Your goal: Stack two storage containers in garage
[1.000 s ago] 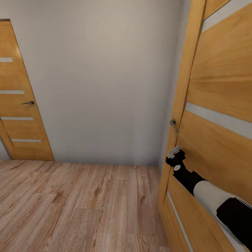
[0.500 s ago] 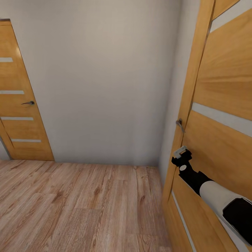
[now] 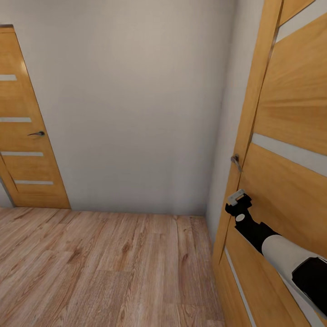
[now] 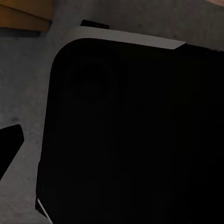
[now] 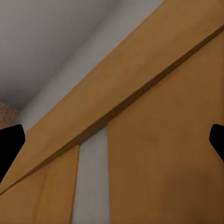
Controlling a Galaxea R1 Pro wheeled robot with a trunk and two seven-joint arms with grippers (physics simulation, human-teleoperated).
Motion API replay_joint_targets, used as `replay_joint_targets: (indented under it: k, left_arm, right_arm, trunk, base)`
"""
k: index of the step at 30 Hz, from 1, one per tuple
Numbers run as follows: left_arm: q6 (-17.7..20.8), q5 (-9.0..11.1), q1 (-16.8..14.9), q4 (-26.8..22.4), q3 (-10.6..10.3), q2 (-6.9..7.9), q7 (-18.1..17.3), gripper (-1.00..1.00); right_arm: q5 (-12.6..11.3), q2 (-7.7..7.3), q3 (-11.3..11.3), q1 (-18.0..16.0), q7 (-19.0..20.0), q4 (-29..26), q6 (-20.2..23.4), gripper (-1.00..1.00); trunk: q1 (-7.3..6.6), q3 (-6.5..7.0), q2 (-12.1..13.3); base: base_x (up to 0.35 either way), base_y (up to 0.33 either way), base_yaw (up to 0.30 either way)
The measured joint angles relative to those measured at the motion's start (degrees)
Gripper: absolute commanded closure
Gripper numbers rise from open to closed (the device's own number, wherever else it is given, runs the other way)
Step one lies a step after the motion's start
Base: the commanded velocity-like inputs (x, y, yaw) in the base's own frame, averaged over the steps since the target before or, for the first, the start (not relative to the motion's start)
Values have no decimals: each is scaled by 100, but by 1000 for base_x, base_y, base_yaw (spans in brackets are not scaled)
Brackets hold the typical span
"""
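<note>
The two storage containers are out of view. My right gripper (image 3: pixel 236 198) rests against the face of a light-wood door (image 3: pixel 290 104) at the right, just below its metal handle (image 3: pixel 235 161). In the right wrist view its dark fingertips (image 5: pixel 10 142) stand far apart at the picture's two edges, open and holding nothing, with the door's panel (image 5: pixel 158 154) and a frosted strip (image 5: pixel 91 182) close in front. In the left wrist view one dark fingertip (image 4: pixel 9 144) shows beside a large black body (image 4: pixel 130 135) over a grey surface (image 4: pixel 23 84).
I face a plain white wall (image 3: pixel 131 100) across a light wood plank floor (image 3: pixel 104 268). A second light-wood door (image 3: pixel 22 136) with frosted strips and a dark handle stands shut at the far left. The right door stands ajar, its edge close to the wall corner.
The right door has swung a little further away to the right, and my right gripper has gone with it, staying on the door's face. The rest of the view is unchanged.
</note>
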Motion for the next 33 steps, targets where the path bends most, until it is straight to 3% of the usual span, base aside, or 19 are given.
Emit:
replay_joint_targets:
  k: [8,18,21,23,24,29,32,33]
  left_arm:
    - [0,0,0,0,0,0,0,-100]
    - [0,0,2,2,0,0,0,-100]
    - [0,-1,3,3,0,0,0,-100]
    - [0,0,4,1,1,0,0,-100]
    - [0,-1,2,1,0,0,0,-100]
    - [1,0,4,0,1,-2,0,-100]
    - [1,0,3,-1,1,-5,0,-100]
    - [1,0,3,1,1,-6,0,-100]
  right_arm:
    - [1,22,-195,0,30,-41,0,-100]
    - [-8,-3,-212,1,53,-125,67,-100]
    - [-26,461,-273,-1,48,11,73,-100]
    - [-29,654,-282,-2,79,15,73,-100]
    - [-32,822,-282,-1,131,21,72,-100]
    - [-138,1295,-305,4,458,328,5,-100]
    - [-529,1485,-330,33,858,880,-218,-100]
    - [-835,1538,-337,52,1111,1177,-394,-100]
  trunk:
    - [0,0,0]
    - [0,0,0]
    - [0,0,1]
    - [0,0,1]
    - [0,0,0]
    - [0,0,1]
    - [0,0,1]
    - [1,-1,1]
  base:
    - [0,0,0]
    - [0,0,0]
    - [0,0,0]
    - [0,0,0]
    - [0,0,0]
    - [0,0,0]
    - [0,0,0]
    - [0,0,0]
